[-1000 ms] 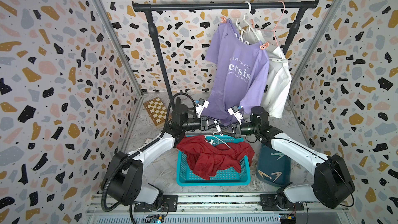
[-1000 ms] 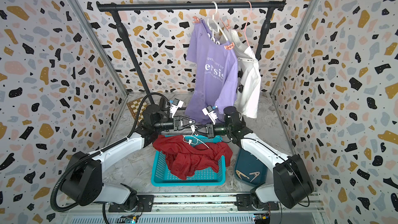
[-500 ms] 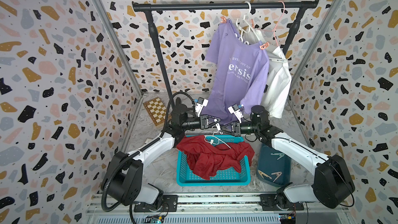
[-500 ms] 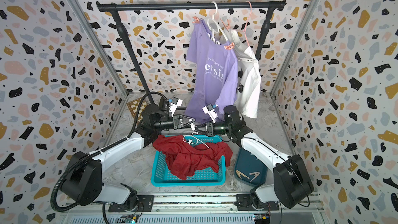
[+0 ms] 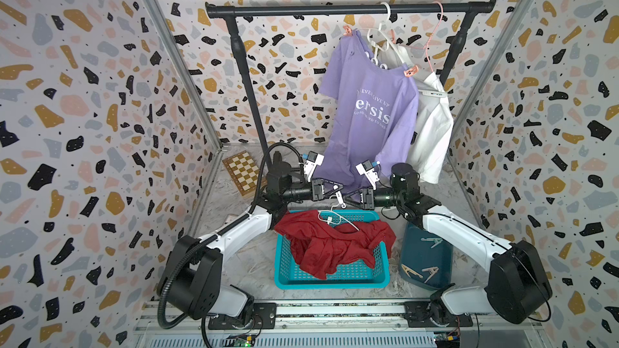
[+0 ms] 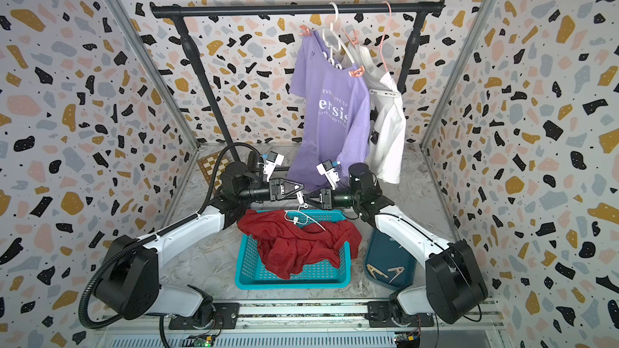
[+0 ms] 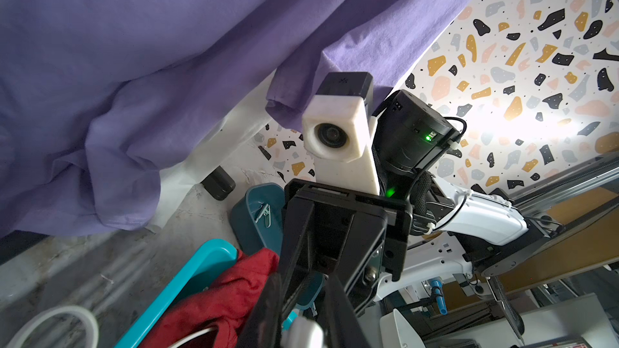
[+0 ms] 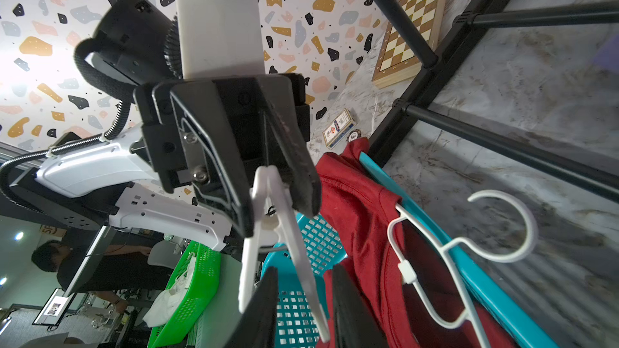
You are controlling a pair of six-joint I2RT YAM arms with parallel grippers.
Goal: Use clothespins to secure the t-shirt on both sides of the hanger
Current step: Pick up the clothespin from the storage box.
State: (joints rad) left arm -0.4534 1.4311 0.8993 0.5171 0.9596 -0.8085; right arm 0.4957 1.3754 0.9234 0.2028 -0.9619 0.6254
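Note:
A red t-shirt (image 5: pixel 331 246) lies crumpled in a teal basket (image 5: pixel 331 283) with a white hanger (image 5: pixel 338 220) on top of it. Above the basket's far rim both grippers meet tip to tip. My left gripper (image 5: pixel 336 192) is shut on a white clothespin (image 8: pixel 268 195), pinching its handle end. In the left wrist view the clothespin (image 7: pixel 303 333) shows blurred between my fingers. My right gripper (image 8: pixel 306 313) is open. One leg of the clothespin hangs loose between its fingers (image 8: pixel 268 309). The hanger (image 8: pixel 445 262) lies beside them on the red t-shirt (image 8: pixel 361 215).
A dark teal bin (image 5: pixel 425 229) at the basket's right holds more clothespins (image 5: pixel 415 271). Behind, a black rack (image 5: pixel 335 10) carries a purple t-shirt (image 5: pixel 368 112) and a white shirt (image 5: pixel 432 128), both pinned with clothespins. A chessboard (image 5: pixel 243 172) leans at the back left.
My right gripper's jaws have parted and let go of the white clothespin. My left gripper has closed a little more on it. Both arms have barely moved.

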